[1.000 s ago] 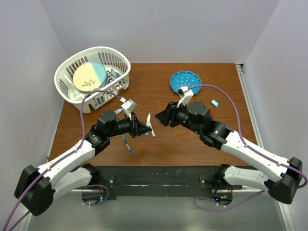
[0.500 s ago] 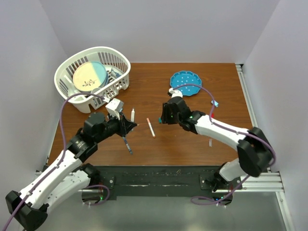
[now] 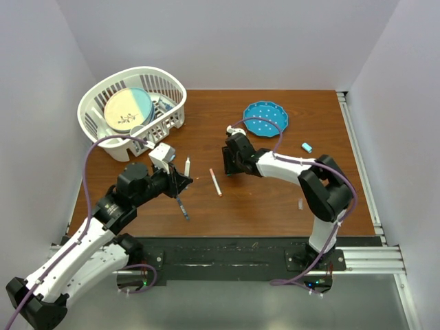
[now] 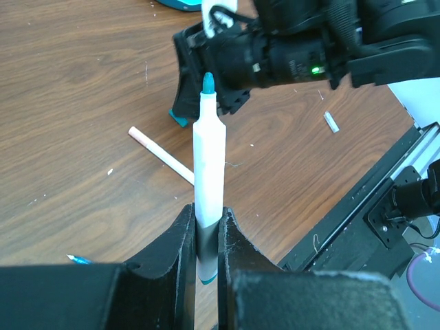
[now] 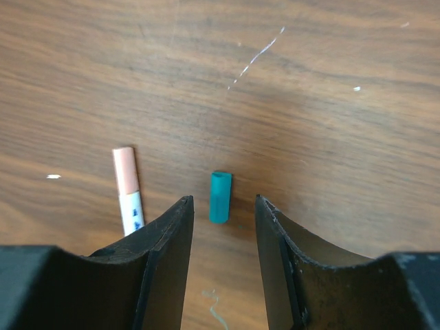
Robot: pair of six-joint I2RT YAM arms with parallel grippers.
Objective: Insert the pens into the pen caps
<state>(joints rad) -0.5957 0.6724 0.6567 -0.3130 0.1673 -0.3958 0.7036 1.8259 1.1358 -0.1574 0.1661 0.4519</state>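
Pen with a teal tip (image 4: 208, 158) stands clamped in the left tool (image 4: 206, 218), nib outward for capping, while the right tool (image 5: 223, 203), half spread, hovers astride the matching teal cap (image 5: 220, 196) lying on the desk (image 5: 323, 103), apparently to grasp it.

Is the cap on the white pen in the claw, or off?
Off. The white pen in the left claw shows a bare teal tip; a teal cap lies loose on the table.

Bright even light, soft faint shadows; wrist-view foregrounds slightly blurred
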